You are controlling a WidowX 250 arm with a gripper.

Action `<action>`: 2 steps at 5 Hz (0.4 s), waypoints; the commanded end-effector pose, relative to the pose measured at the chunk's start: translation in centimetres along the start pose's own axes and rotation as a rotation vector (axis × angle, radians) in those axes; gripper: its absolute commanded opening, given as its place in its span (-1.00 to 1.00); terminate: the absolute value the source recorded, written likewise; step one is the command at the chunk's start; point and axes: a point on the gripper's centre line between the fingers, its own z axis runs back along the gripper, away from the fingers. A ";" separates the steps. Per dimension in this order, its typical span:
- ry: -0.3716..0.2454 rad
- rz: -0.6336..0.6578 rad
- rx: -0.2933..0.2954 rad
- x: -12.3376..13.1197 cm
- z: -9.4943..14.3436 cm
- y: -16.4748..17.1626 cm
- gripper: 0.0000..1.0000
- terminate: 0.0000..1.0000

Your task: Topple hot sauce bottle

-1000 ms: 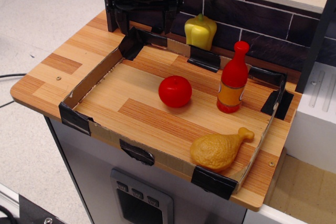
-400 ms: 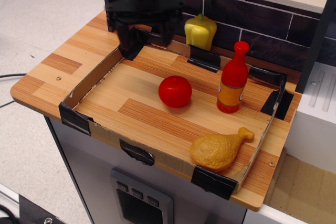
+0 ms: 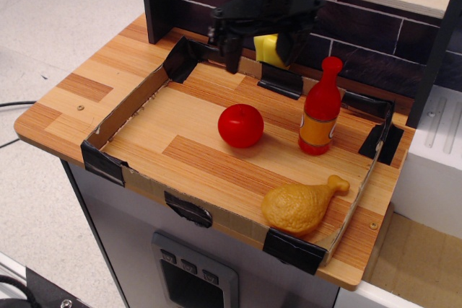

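The hot sauce bottle stands upright in the right part of the cardboard-walled tray. It is glossy red with a narrow neck, bulbous cap and orange-yellow label band. My black gripper hangs open above the tray's back wall, up and to the left of the bottle, with a clear gap between them. Its left finger and right finger point down and hold nothing. It partly hides the yellow bell pepper behind it.
A round red ball lies in the tray's middle, left of the bottle. A yellow toy chicken drumstick lies at the tray's front right. A dark brick wall runs along the back. A white unit stands at the right.
My gripper has moved right along the back of the tray, from the back left corner to in front of the pepper, closer to the bottle. The objects have not moved.
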 end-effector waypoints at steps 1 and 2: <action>-0.092 0.114 -0.056 -1.1 3.4 -3.0 1.00 -1.00; -0.092 0.196 -0.053 -2.2 3.7 -3.8 1.00 -1.00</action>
